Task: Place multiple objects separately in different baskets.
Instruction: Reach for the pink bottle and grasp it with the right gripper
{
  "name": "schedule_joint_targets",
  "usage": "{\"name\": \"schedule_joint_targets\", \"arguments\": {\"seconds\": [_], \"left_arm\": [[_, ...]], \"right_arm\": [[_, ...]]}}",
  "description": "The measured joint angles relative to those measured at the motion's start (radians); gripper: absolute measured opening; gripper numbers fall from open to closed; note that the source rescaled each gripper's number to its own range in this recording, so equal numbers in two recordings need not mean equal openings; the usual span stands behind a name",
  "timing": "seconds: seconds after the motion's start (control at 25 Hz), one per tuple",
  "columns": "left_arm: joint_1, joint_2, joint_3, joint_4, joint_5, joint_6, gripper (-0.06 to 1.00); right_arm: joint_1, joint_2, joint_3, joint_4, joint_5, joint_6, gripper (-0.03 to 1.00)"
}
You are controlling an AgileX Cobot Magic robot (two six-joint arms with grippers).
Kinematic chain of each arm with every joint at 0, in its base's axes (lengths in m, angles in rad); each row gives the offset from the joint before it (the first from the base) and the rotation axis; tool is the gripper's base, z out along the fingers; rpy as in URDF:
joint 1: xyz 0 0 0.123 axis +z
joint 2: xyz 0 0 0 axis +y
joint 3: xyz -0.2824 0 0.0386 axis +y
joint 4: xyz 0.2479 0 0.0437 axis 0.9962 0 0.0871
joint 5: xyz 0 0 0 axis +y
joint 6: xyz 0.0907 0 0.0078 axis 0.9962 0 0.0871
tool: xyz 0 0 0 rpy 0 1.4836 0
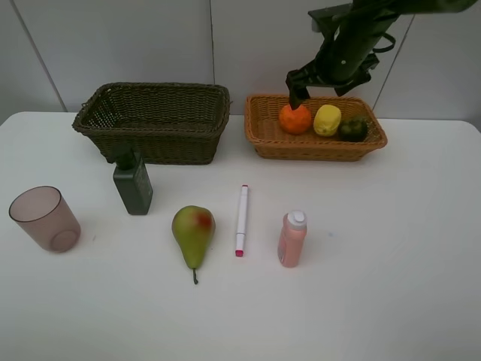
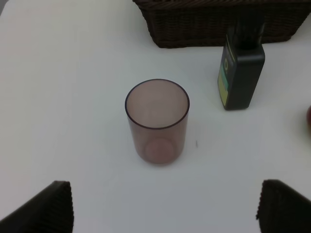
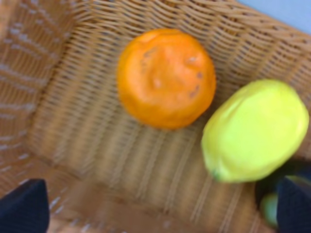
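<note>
The light tan basket (image 1: pixel 316 143) holds the orange (image 1: pixel 295 119), the yellow lemon (image 1: pixel 327 120) and the dark mangosteen (image 1: pixel 353 129). My right gripper (image 1: pixel 323 84) hangs open and empty just above the orange (image 3: pixel 165 77), with the lemon (image 3: pixel 255 128) beside it. The dark olive basket (image 1: pixel 154 120) is empty. In front stand the dark green bottle (image 1: pixel 133 184), the mauve cup (image 1: pixel 45 218), the pear (image 1: pixel 193 232), the marker (image 1: pixel 241 219) and the pink bottle (image 1: pixel 291 238). My left gripper (image 2: pixel 165 208) is open above the table, short of the cup (image 2: pixel 157 121).
The white table (image 1: pixel 376 263) carries everything, with a grey wall behind the baskets. In the left wrist view the dark green bottle (image 2: pixel 241 73) stands close to the dark basket's wall (image 2: pixel 218 22). The left arm is out of the exterior view.
</note>
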Motion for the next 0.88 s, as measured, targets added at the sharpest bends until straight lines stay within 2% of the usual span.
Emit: {"name": "schedule_joint_targets", "arguments": {"seconds": [0.28, 0.44, 0.88], "left_arm": [[0.000, 0.000, 0.000, 0.000, 0.000, 0.000, 1.00], [0.000, 0.000, 0.000, 0.000, 0.000, 0.000, 1.00], [0.000, 0.000, 0.000, 0.000, 0.000, 0.000, 1.00]], "right_arm": [[0.000, -0.100, -0.001, 0.074, 0.244, 0.000, 0.99], [0.015, -0.132, 0.003, 0.077, 0.393, 0.014, 0.99], [0.214, -0.303, 0.278, 0.088, 0.408, 0.109, 0.99]]}}
